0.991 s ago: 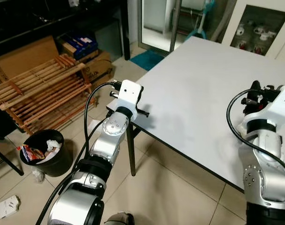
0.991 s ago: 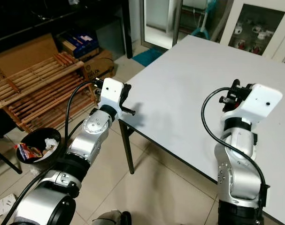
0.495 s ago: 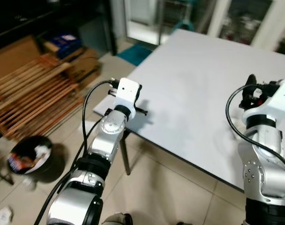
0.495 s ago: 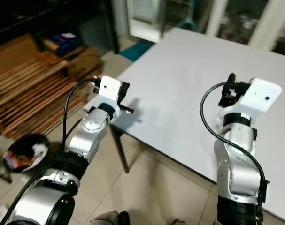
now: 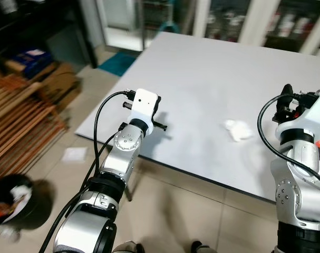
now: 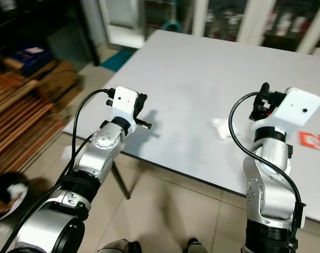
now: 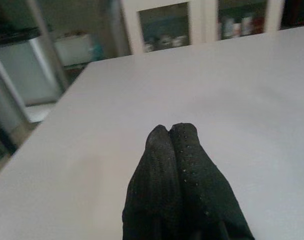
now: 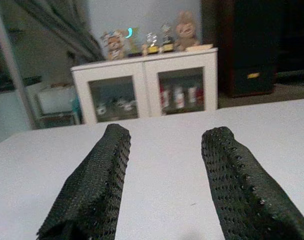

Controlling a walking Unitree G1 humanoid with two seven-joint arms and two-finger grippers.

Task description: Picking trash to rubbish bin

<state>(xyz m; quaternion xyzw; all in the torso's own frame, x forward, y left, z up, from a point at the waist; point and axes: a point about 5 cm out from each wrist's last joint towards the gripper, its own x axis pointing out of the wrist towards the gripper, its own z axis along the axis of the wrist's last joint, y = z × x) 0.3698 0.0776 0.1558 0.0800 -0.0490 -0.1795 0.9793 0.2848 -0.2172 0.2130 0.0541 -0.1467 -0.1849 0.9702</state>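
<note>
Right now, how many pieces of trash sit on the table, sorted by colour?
White crumpled tissue: 1
Red-and-white wrapper: 1
Total: 2, both on the grey table near the right end effector.

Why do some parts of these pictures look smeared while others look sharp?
In the left eye view the bin and wooden rack at the left edge are streaked with motion blur, while my arms are fairly crisp. In the left wrist view the shut left gripper looks soft, the cabinet behind hazy.
</note>
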